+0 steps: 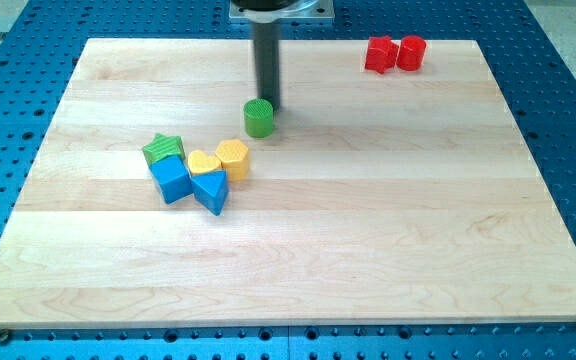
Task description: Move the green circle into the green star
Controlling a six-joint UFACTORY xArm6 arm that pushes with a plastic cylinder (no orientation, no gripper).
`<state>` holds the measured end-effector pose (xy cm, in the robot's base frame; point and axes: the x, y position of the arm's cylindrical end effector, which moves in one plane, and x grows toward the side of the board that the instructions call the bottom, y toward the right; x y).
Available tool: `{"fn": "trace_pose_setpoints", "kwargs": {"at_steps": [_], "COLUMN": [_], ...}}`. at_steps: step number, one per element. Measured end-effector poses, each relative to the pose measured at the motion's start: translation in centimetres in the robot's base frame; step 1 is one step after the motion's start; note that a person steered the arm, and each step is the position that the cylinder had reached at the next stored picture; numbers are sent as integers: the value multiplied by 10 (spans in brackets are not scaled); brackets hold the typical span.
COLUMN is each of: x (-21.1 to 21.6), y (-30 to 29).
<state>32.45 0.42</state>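
Green circle sits mid-bench, well right of the green star. The rod has no hand; its tip touches the circle's upper right. Pushed off-centre, the circle could hit the yellow blocks.

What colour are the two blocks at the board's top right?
Both blocks are red, touching side by side; the camera view, the only one, shows them clearly.

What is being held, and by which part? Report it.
Nothing is held. My tip only stands against the green circle, at its upper right side.
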Motion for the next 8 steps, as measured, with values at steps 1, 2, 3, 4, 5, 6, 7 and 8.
{"fn": "trace_pose_setpoints", "kwargs": {"at_steps": [1, 2, 3, 4, 5, 6, 7, 8], "x": [24, 56, 45, 46, 53, 54, 59, 62], "y": [0, -46, -49, -58, -62, -75, -93, -98]}}
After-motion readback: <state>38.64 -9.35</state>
